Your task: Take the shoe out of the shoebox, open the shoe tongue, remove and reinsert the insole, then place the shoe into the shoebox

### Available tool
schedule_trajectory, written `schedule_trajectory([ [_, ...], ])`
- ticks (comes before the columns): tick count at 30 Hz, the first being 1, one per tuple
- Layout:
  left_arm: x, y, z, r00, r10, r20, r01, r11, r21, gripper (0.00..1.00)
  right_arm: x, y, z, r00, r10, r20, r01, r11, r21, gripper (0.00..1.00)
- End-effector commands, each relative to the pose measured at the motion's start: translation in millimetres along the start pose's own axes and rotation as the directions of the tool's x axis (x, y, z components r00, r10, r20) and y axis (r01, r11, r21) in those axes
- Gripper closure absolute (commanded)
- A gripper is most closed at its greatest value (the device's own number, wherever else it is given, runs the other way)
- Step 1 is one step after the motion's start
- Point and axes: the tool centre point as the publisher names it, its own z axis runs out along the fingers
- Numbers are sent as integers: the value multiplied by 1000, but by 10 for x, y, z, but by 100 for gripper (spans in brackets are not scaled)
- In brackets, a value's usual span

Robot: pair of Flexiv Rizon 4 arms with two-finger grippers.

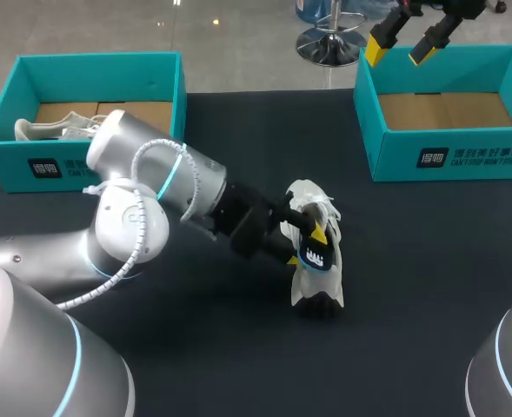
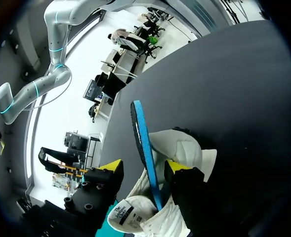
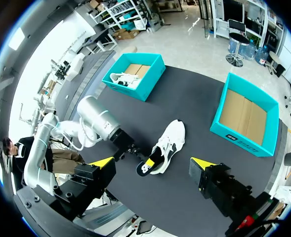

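On the counter's [image 1: 412,287] middle, left claw [image 2: 144,167] is straddling the dark, blue-backed insole [image 2: 141,133] unclenched, right claw [image 1: 402,49] hanging released far right; pinching its raised edge seems best.

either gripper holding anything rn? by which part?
Nothing clamped. Left gripper straddles the insole standing out of the shoe, one finger clear of it. Right gripper open, empty.

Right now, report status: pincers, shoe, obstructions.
Left pincer at the shoe mid-table, grip unclear. Insole sticking partly out of the shoe. Right pincer open, raised over the empty shoebox. Nothing between shoe and shoebox.
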Motion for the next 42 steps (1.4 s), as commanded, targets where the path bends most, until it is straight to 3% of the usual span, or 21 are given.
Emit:
schedule_trajectory([
  [1,18,-23,-27,1000,1,11,-1,1000,1,94,-1,11,2,1000,1,1,-1,1000,2,0],
  [2,18,-24,-26,1000,0,14,0,1000,4,100,-1,11,2,1000,1,1,-1,1000,2,0],
  [13,25,-25,49,1000,9,2,-9,1000,19,100,-1,11,2,1000,1,1,-1,1000,2,0],
  [27,83,243,72,999,2,-33,-3,1000,-23,100,-1,11,2,1000,1,1,-1,1000,2,0],
  [34,135,210,138,999,-11,-40,10,1000,-23,100,-1,11,2,1000,1,1,-1,1000,2,0],
  [35,137,196,135,999,-12,-41,11,1000,-21,99,-1,11,2,1000,1,1,-1,1000,2,0],
  [36,136,182,127,999,-12,-40,11,1000,-20,85,-1,11,2,1000,1,1,-1,1000,2,0],
  [38,122,146,99,999,-12,-38,11,1000,-19,67,-1,11,2,1000,1,1,-1,1000,2,0],
  [42,60,68,35,1000,-1,-20,1,1000,-11,62,-1,11,2,1000,1,1,-1,1000,2,0],
])
